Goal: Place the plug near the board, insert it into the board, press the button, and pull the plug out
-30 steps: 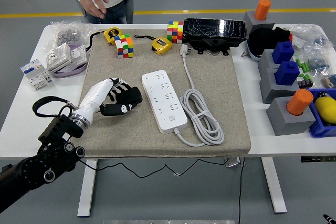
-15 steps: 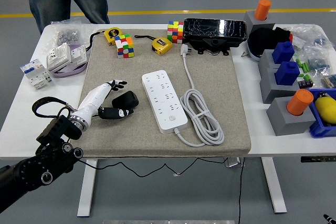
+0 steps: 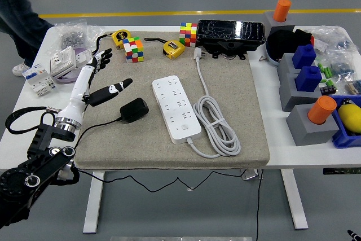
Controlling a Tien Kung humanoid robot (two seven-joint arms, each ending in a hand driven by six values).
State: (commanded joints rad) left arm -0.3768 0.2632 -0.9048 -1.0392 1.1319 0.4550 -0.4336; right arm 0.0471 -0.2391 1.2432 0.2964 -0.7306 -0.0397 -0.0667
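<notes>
A black plug (image 3: pixel 133 109) lies on the grey mat (image 3: pixel 237 88), its thin black cord trailing off toward the mat's front left edge. To its right is the white power board (image 3: pixel 176 108), lying lengthwise, a round button near its front end. My left hand (image 3: pixel 110 71) hovers up and to the left of the plug, clear of it, its fingers spread open and holding nothing. The board's own white cable (image 3: pixel 217 125) is coiled on its right, and the white plug (image 3: pixel 198 53) on that cable rests at the back of the mat.
Two colour cubes (image 3: pixel 133 48) (image 3: pixel 188 34), two yellow tape measures (image 3: pixel 174 48) and a black wrapped box (image 3: pixel 230 33) line the mat's back edge. White electrical parts (image 3: pixel 62 63) sit at left. Grey blocks with blue and orange pegs (image 3: pixel 307 83) crowd the right. A person's legs (image 3: pixel 17 21) show at top left.
My left hand has let go of the black plug, opened its fingers and moved up and left. The plug stays on the mat. The person has walked off to the left.
</notes>
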